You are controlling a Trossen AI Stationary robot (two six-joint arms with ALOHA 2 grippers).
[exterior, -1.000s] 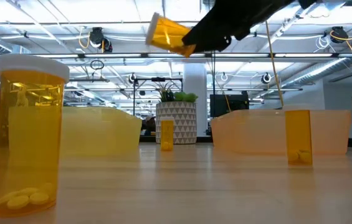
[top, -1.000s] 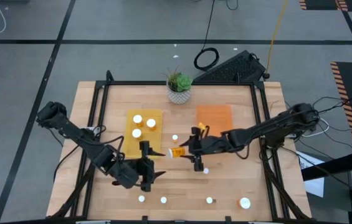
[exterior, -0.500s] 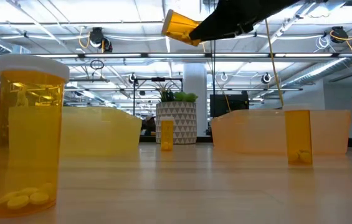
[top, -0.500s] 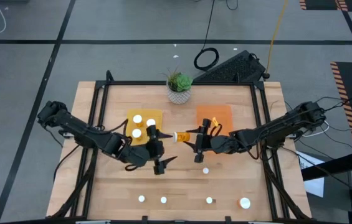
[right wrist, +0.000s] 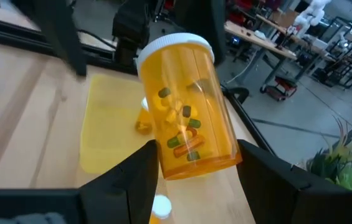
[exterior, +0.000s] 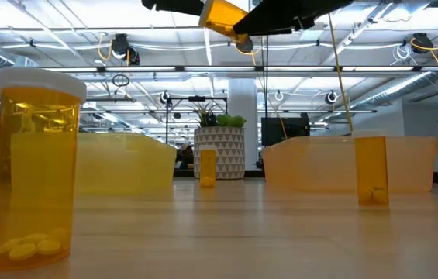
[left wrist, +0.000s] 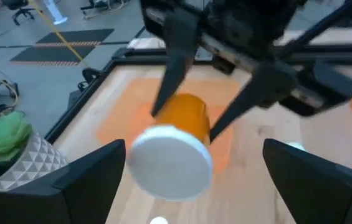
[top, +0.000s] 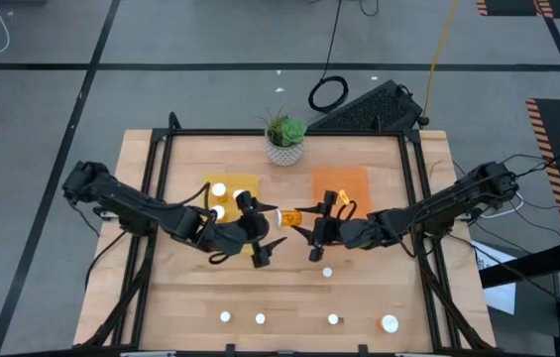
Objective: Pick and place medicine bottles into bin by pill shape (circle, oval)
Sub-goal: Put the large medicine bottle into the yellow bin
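Held bottle [top: 287, 216]: orange body, white cap, lying sideways in the air over mid-table, green and yellow pills inside. Three bottles [top: 219, 189] upright in yellow tray [top: 247, 182], white caps up. Four more stand along the table's [top: 379, 288] near edge, one near centre, another [top: 327, 271] just behind the row.

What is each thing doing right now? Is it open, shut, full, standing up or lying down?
right gripper: shut on the held bottle, up in the air.
held bottle: capped, tipped sideways, pills inside.
left gripper: open, fingers either side of the bottle's cap, not touching.
yellow bin: holds three capped bottles.
orange bin: no bottles visible inside.
near bottle: upright, capped, pills at bottom.
plant: upright.
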